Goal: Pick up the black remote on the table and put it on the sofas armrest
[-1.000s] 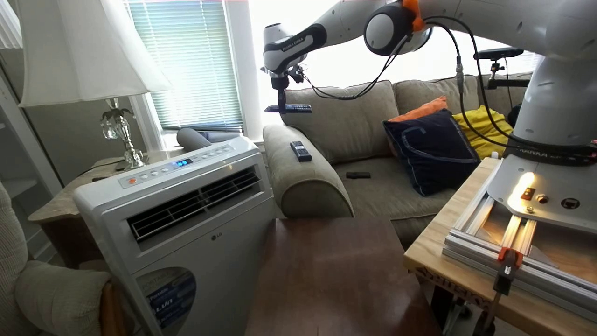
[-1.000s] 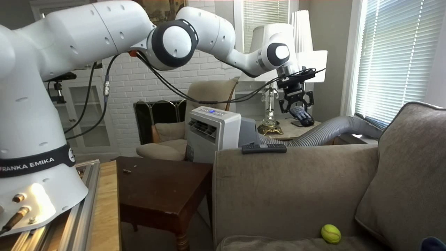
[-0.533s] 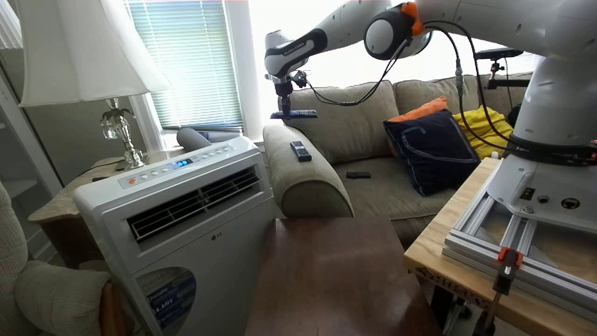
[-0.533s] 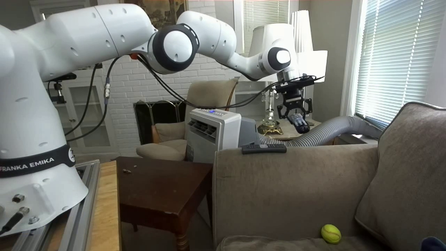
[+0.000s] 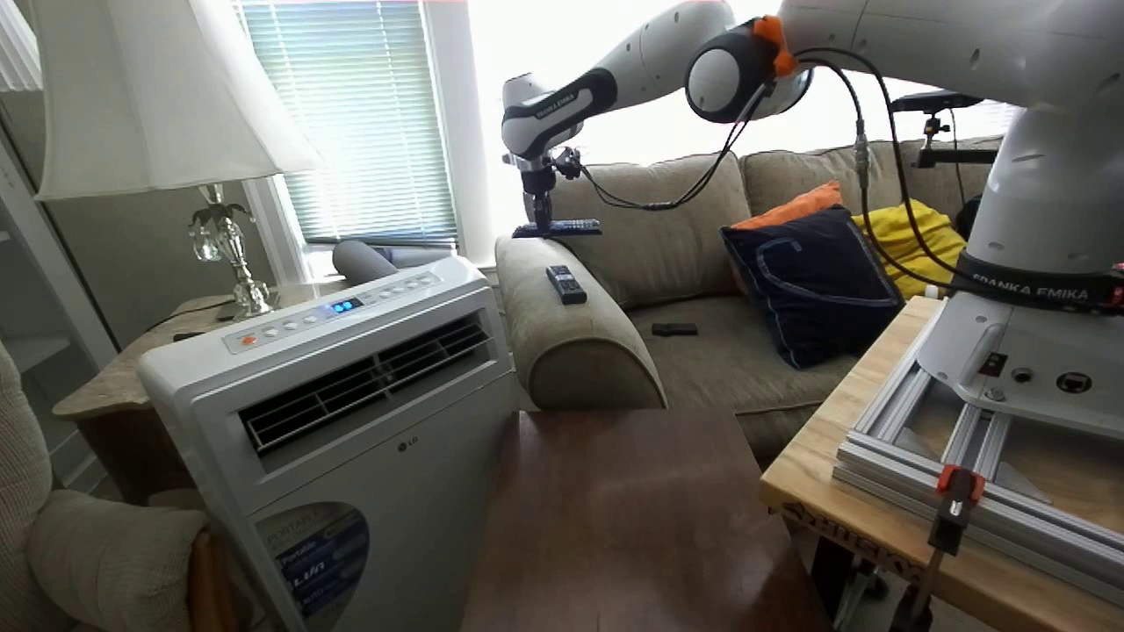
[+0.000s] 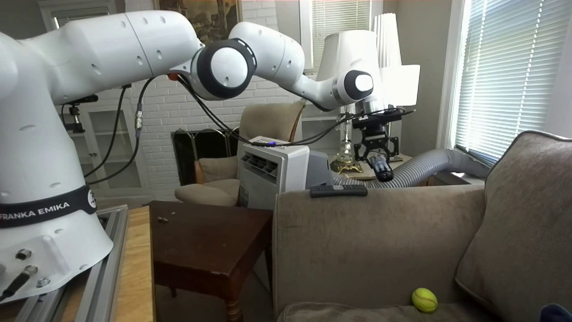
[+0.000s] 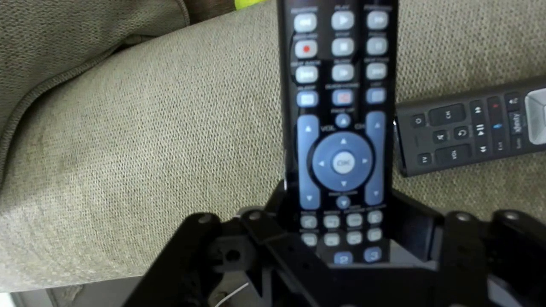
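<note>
2 gripper fingers (image 7: 420,228) hold the black remote (image 7: 343,162), centre of the wrist view, crosswise over the sofa's armrest (image 7: 192,119); that rounded top could tip it off, and drifting right could knock the grey remote (image 7: 460,128).

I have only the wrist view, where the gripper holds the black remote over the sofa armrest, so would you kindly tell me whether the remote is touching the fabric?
Observer: No, it hangs clear: in an exterior view, the grey hose shows in a gap between the black remote and the armrest.
Operator: Thank you. What might the yellow-green patch at the top edge of my picture be?
Observer: Probably the tennis ball; in an exterior view, it lies on the seat cushion beside that armrest.
</note>
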